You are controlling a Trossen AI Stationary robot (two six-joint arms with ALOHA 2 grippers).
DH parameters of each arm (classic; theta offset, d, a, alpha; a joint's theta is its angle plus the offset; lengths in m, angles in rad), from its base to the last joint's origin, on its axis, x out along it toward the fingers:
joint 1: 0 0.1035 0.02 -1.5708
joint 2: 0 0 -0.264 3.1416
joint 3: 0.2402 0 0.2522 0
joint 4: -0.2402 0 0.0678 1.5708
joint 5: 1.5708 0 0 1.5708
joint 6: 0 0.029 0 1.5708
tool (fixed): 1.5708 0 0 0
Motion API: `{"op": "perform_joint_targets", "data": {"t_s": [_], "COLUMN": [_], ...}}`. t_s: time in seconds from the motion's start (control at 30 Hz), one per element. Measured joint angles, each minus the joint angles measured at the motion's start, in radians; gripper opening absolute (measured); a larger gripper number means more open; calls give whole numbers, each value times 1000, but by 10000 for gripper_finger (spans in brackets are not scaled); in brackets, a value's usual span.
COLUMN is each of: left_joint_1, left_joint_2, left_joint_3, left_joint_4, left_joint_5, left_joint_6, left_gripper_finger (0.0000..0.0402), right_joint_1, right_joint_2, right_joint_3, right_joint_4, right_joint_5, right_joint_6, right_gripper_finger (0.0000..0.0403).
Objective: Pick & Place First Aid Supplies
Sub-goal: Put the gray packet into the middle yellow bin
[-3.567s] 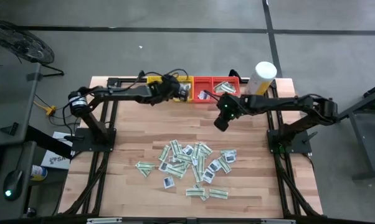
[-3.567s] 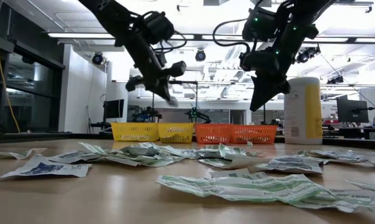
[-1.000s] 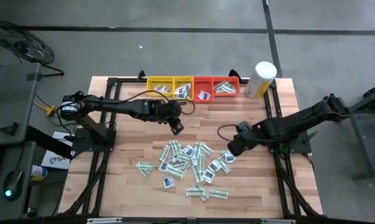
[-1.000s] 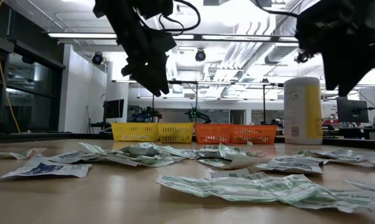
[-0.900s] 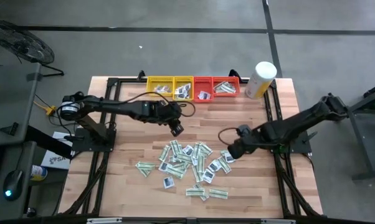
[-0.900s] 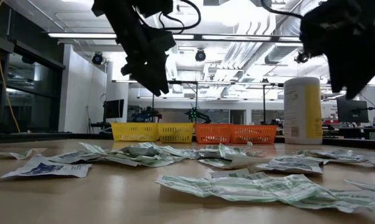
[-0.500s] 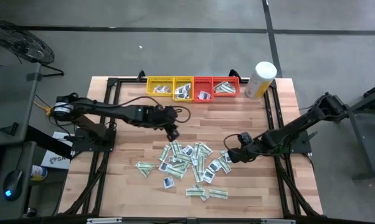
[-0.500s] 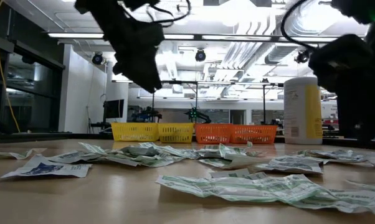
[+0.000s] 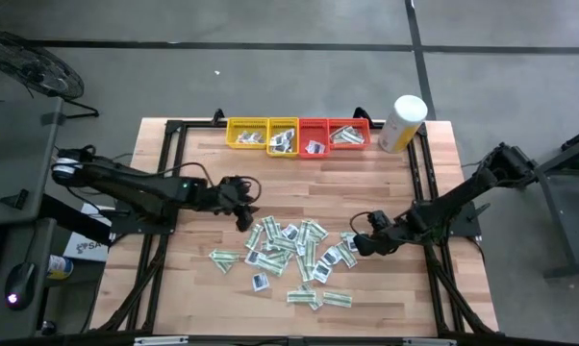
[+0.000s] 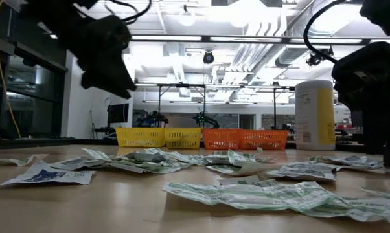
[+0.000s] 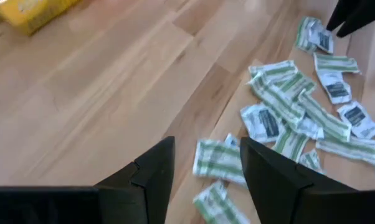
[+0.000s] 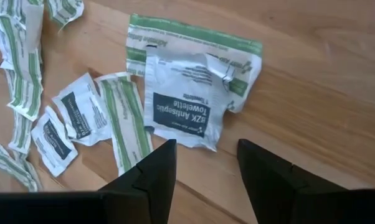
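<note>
- A pale wooden table [image 9: 203,264] on a black frame, grey concrete floor around it; beyond the far edge, a bright workshop with ceiling strip lights.
- Along the far edge: two yellow trays [image 9: 267,133], two red trays [image 9: 332,133], one white-and-yellow canister [image 9: 403,122].
- The first aid supplies [image 9: 294,252] lie heaped mid-table, dozens of them, too many to count; some sit in the trays.
- Left gripper [image 9: 242,219] hovers at the heap's left edge, jaws spread, empty.
- Right gripper [image 9: 360,245] hangs low by the heap's right edge, jaws apart over a white towelette packet [image 12: 186,107], holding nothing.
</note>
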Motion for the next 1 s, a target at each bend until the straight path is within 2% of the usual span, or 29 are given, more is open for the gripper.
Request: {"op": "perform_joint_targets", "data": {"t_s": [0.17, 0.67, 0.77, 1.0], "left_joint_1": [-22, -21, -21, -21], "left_joint_2": [-38, -37, -37, -37], "left_joint_3": [-52, -60, -60, -60], "left_joint_4": [8, 37, 36, 36], "left_joint_5": [-17, -19, -19, -19], "left_joint_6": [-31, -38, -38, -38], "left_gripper_finger": [178, 178, 178, 178], "right_joint_1": [-4, -40, -40, -41], "right_joint_2": [35, 80, 92, 99], "right_joint_3": [5, 2, 3, 1], "right_joint_4": [18, 73, 72, 58], "right_joint_5": [9, 47, 50, 52], "right_joint_6": [-2, -25, -11, 26], "right_gripper_finger": [165, 163, 144, 60]}}
